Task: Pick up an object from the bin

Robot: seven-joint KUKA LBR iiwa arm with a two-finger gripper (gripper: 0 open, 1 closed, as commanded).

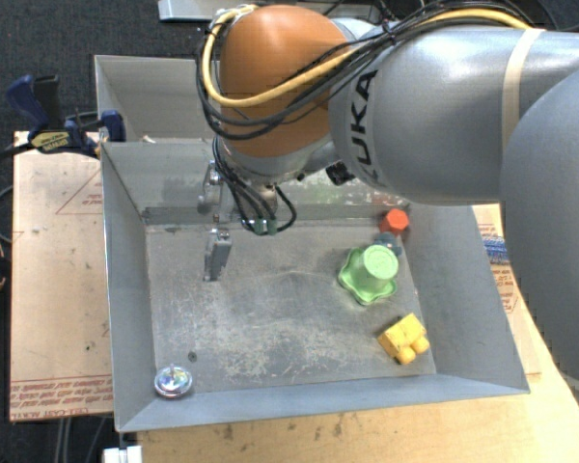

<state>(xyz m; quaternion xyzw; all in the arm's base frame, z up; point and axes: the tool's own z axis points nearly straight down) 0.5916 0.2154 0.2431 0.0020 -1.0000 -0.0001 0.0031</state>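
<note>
Tool [215,252] low over bare floor in the upper-left part of the bin [125,287], with nothing under it. Apart or together: cannot tell, too hard to read beneath the orange wrist cover [270,75].

Well apart from every candidate:
- green upturned cup [370,273], right of centre
- small orange piece [396,221], just above the cup, by the back wall
- yellow block [404,339], lower right
- shiny round piece [172,381], in the lower-left corner

Risks, by judgement:
- closing here and catching only air
- scraping the floor or the nearby back wall if driven lower
- slipping off the cup's rounded, flaring shape
- fouling the walls when reaching into the corner

Hidden: part of the back wall, behind the arm [463,104]. Something pale and glassy along it, impossible to identify.
</note>
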